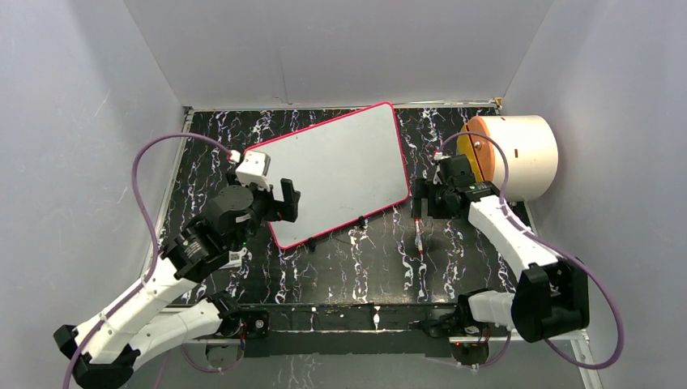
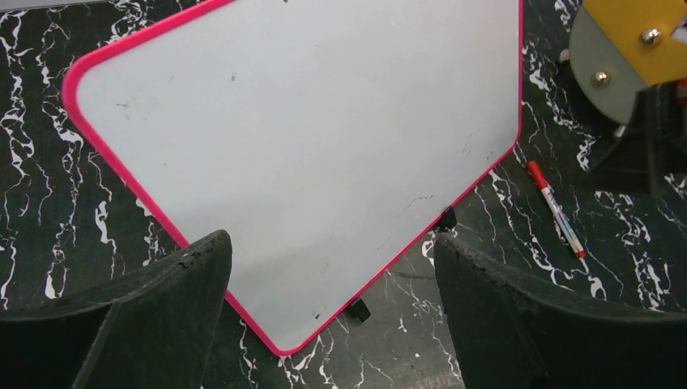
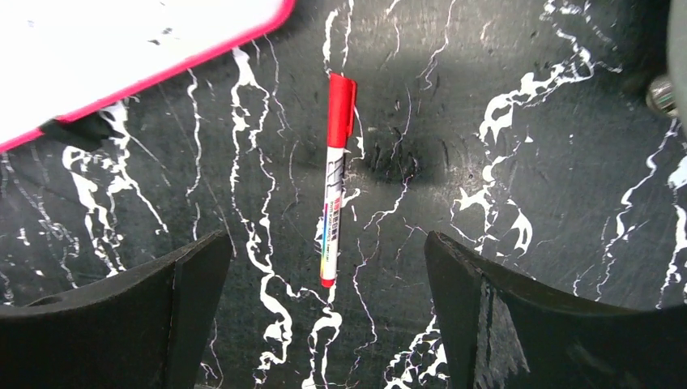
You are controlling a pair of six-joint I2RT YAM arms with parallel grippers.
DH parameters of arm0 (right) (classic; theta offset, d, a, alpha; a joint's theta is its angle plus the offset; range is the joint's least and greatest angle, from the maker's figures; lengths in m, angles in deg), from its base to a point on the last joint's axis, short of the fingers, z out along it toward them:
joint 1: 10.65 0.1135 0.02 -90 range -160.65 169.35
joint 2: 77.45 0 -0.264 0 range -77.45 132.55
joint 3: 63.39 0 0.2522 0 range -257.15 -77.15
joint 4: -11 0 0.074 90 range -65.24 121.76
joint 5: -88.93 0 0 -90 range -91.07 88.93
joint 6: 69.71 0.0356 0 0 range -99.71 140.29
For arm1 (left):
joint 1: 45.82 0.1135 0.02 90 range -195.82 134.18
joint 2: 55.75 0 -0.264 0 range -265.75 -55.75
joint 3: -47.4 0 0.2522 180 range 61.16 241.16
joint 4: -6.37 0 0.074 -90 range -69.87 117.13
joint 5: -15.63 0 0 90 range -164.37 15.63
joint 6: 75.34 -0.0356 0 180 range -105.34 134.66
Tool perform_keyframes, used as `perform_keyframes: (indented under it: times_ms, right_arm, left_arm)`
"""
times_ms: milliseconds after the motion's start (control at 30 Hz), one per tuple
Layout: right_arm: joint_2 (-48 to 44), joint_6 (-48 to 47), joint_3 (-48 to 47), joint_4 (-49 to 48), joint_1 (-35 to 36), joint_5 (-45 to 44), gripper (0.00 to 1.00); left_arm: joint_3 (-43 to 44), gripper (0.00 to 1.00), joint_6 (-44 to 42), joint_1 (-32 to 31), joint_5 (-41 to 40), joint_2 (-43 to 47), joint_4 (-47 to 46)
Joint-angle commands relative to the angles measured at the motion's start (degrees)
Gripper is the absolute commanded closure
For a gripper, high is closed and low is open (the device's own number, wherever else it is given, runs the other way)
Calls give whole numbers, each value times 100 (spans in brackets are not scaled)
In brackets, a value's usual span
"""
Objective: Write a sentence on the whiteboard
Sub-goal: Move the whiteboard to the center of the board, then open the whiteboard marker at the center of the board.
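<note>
**A:** Where do the things sit?
**B:** The whiteboard (image 1: pixel 340 170) lies skewed mid-surface and is blank, no sentence on it yet. The marker (image 3: pixel 334 186) lies on the surface (image 1: pixel 356 267) just right of the board's near-right corner, not touching it, cap on.
**A:** Handling?
**B:** The marker looks light, stiff and slick, and being round it will likely roll. Pinch it mid-barrel, below the cap. Pulling the cap off is probably a two-arm job. The board is thin and stiff and may slide under pen pressure, so brace the rim.
**A:** Fingers?
**B:** The right fingers (image 3: pixel 162 300) are spread wide and empty, hovering over the marker. The left fingers (image 2: pixel 162 300) are wide apart and empty too, above the board's left side.
**A:** Obstructions?
**B:** A cream drum (image 1: pixel 522 154) sits close behind the right wrist. Small black tabs (image 2: pixel 357 309) poke out under the board's near edge. The path to the marker is open.
</note>
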Motion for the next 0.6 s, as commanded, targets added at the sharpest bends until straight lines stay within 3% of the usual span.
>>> perform_keyframes:
  times_ms: [0, 167, 567]
  right_arm:
    - [383, 315, -123, 113, 158, -299, 1]
    - [917, 551, -154, 108, 468, -657, 6]
    - [1752, 830, -71, -255, 854, -890, 44]
  left_arm:
    - [-203, 8, -74, 357, 335, 307, -225]
    - [-308, 8, -59, 802, 795, 413, -315]
    - [-630, 9, 224, 1821, 2262, 471, -743]
